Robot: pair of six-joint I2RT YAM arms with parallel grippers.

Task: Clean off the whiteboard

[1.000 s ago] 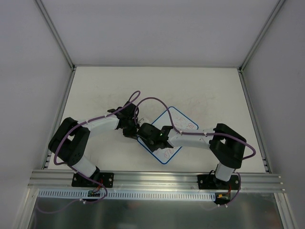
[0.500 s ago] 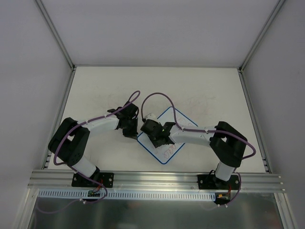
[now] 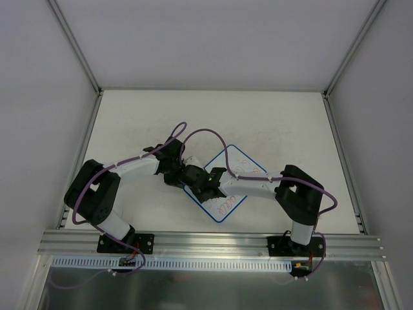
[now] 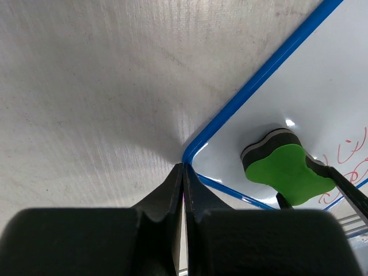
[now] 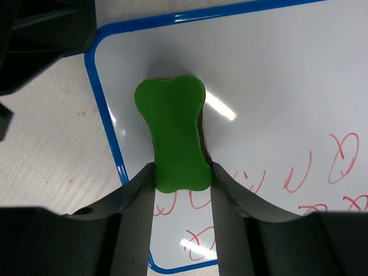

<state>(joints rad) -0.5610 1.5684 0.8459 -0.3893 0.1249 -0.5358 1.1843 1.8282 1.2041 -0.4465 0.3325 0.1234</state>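
Whiteboard [image 3: 248, 165] lies flat, diag.; long axis runs near-left to far-right.

White table [image 3: 277, 116] (faintly smudged) between grey walls [image 3: 39, 97].

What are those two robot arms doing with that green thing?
They are wiping a small whiteboard. The right gripper is squeezing a green bone-shaped eraser and holding it flat on the board near one corner. The left gripper is shut, with its tips right at that corner's blue rim, probably to keep the board from sliding. The patch around the eraser looks clean, but red scribbles farther along are not yet wiped.
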